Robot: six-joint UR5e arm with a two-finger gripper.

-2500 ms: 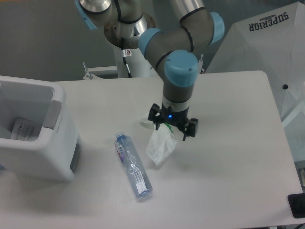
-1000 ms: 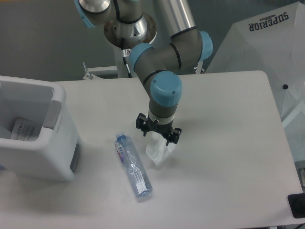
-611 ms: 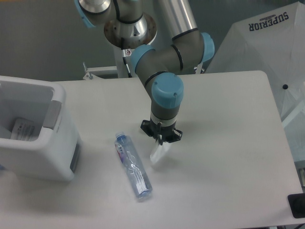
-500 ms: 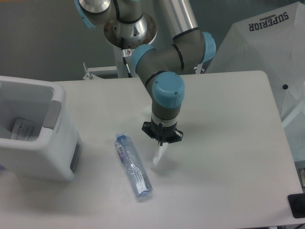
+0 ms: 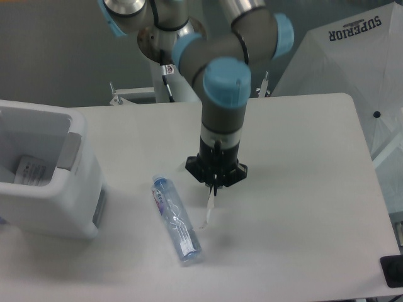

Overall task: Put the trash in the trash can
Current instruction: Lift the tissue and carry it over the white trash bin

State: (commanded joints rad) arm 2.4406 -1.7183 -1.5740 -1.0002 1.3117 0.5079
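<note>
Table [image 5: 302, 189] — jaws pinch wrapper [image 5: 208, 211].

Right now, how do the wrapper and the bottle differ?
The wrapper hangs pinched in the hand, lifted; the bottle lies flat on the table, untouched. The wrapper is white, crumpled, thin edge-on; the bottle is clear with a bluish label. Neither is in the trash can yet.

One bottle [image 5: 177, 219], one wrapper [image 5: 207, 211], one trash can [image 5: 47, 168], one table [image 5: 302, 189].
</note>
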